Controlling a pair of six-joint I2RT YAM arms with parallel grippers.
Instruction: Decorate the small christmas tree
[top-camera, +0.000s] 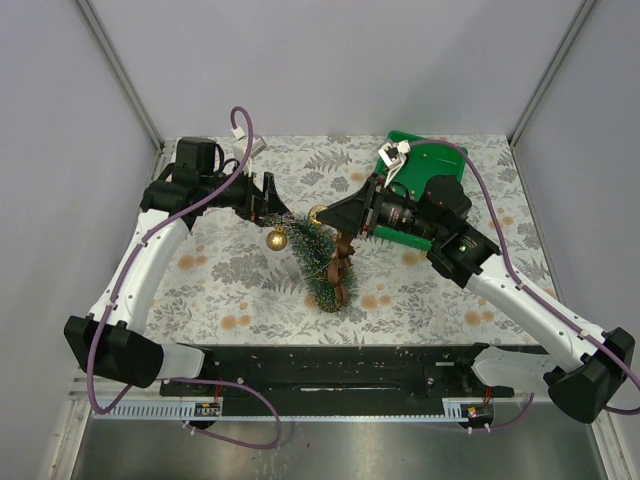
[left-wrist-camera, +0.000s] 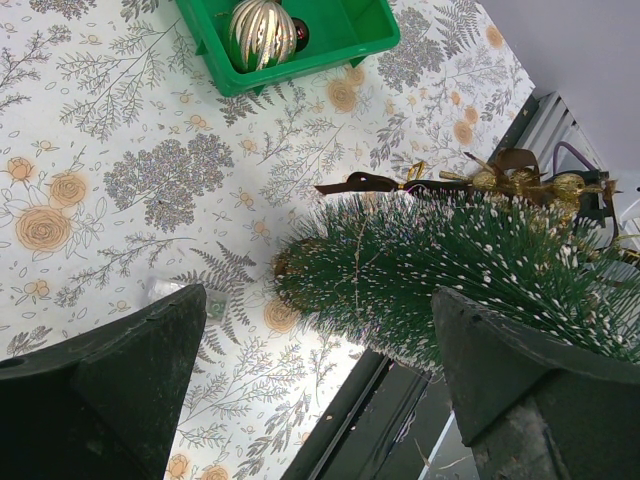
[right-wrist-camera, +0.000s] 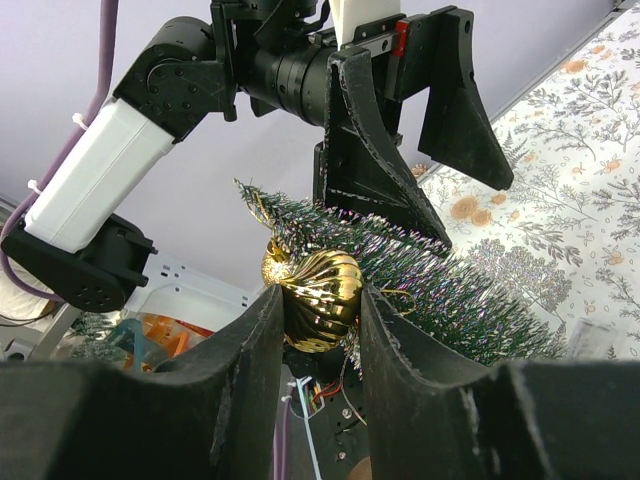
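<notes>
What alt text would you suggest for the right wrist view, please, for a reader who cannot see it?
The right gripper pinches a ribbed gold bauble between its fingers, close to the tip of the small christmas tree, whose frosted bristles slant across the frame. Above, the left gripper hangs with fingers spread; the floral table shows at right.

Looks like a robotics lab test cell to me, definitely not anybody's home. The flat surface covered in a leaf-and-rose printed cloth (top-camera: 230, 290) is boxed in behind and on both sides by plain pale grey wall panels (top-camera: 330, 60) set in bare aluminium corner posts (top-camera: 118, 68). Along the surface's near edge there's a black metal mounting rail (top-camera: 340, 362) with two white-and-black jointed robot arms (top-camera: 150, 262) bolted to it. Loose purple cables (right-wrist-camera: 104, 25) loop off them. Proper rig vibes.
</notes>
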